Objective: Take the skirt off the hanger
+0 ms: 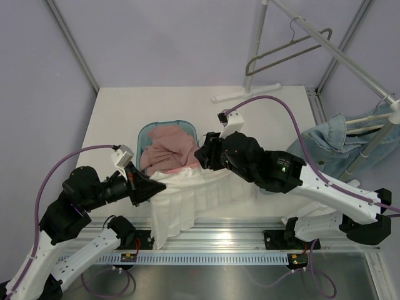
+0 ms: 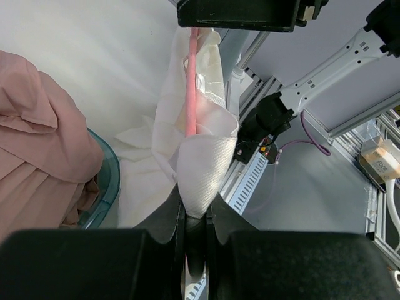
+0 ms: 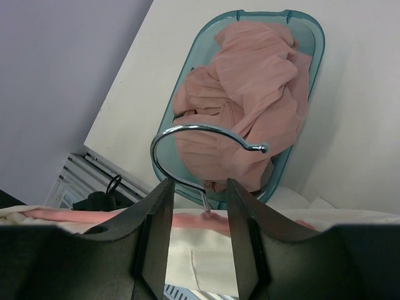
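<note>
The white skirt (image 1: 187, 197) hangs on a pink hanger (image 1: 182, 169), stretched between both grippers, and one end droops over the table's front edge. My left gripper (image 1: 149, 187) is shut on a fold of the skirt (image 2: 203, 162) at the hanger's left end, with the pink bar (image 2: 192, 87) running away from it. My right gripper (image 1: 204, 156) is at the hanger's middle. In the right wrist view its fingers (image 3: 153, 231) stand apart on either side of the metal hook (image 3: 206, 134), above the pink bar (image 3: 187, 220) and the skirt (image 3: 206, 262).
A teal basket (image 1: 145, 132) holding a pink garment (image 1: 167, 150) sits just behind the skirt. A clothes rack with a grey hanger (image 1: 287, 50) and a denim jacket (image 1: 337, 140) stands at the right. A slotted metal rail (image 1: 212, 256) runs along the front.
</note>
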Controlling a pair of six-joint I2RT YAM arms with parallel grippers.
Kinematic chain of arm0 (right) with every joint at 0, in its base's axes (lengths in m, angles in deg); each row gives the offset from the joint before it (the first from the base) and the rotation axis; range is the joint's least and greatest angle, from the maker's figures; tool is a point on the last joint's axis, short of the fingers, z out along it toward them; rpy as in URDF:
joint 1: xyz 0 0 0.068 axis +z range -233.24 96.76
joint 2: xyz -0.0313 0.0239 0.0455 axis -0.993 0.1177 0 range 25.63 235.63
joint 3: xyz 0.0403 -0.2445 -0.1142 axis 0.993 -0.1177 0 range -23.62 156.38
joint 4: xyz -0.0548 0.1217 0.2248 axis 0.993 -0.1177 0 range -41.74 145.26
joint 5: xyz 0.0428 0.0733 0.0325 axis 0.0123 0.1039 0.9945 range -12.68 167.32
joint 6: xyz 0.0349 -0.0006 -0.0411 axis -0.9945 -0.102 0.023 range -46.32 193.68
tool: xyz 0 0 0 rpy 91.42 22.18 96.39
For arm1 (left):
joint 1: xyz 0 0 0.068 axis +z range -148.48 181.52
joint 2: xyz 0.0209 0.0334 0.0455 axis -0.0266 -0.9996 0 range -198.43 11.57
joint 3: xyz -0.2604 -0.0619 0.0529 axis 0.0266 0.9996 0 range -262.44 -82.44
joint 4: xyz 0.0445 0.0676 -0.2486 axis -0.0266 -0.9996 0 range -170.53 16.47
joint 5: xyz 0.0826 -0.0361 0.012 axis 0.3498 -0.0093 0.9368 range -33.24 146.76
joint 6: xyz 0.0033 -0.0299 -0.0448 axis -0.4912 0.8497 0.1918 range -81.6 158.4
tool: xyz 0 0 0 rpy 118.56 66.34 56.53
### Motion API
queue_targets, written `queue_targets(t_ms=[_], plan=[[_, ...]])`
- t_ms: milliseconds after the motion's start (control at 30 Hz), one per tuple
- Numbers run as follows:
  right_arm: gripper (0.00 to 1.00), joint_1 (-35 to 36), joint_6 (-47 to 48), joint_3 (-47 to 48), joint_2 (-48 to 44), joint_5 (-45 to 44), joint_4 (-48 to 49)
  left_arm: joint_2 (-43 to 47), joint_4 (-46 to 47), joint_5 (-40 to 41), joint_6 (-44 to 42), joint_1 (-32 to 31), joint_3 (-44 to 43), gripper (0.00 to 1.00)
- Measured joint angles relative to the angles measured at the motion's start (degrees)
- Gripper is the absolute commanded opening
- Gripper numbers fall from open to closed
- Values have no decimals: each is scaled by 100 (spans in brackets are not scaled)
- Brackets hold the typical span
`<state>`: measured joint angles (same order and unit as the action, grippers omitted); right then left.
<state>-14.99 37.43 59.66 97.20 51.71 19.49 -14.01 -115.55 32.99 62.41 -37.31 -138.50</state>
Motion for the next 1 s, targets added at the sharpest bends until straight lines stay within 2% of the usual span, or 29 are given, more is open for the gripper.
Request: queue_targets(t_ms=[67, 167, 233, 267, 300, 333, 400, 467, 533, 667, 1000], plan=[[39, 2, -2, -48, -13, -28, 2, 4, 7, -13, 28, 0, 0, 0], [39, 0, -46, -140, -35, -31, 2, 4, 13, -26, 70, 0, 0, 0], [34, 2, -90, -254, -68, -28, 20, -13, 31, -31, 107, 0, -9, 0], [17, 0, -105, -313, -83, -28, 48, -37, 48, -37, 118, 0, -17, 0], [6, 0, -101, -380, -103, -37, 74, -66, 72, -59, 142, 0, -26, 0], [0, 0, -127, -437, -122, -37, 105, -94, 92, -83, 160, 0, -28, 0], [0, 0, -127, -503, -140, -57, 55, -168, 140, -118, 201, 0, -31, 0], [0, 0, -153, -540, -140, -70, 24, -199, 140, -136, 225, 0, -31, 28], [0, 0, -195, -542, -142, -98, -31, -170, 273, -181, 289, 0, -31, 47], [0, 0, -315, -496, -144, -170, -251, 20, 592, -229, 293, 0, 72, 57], [0, 2, -415, 61, -540, -568, -1051, 155, 1008, -590, 407, 0, 669, 63]])
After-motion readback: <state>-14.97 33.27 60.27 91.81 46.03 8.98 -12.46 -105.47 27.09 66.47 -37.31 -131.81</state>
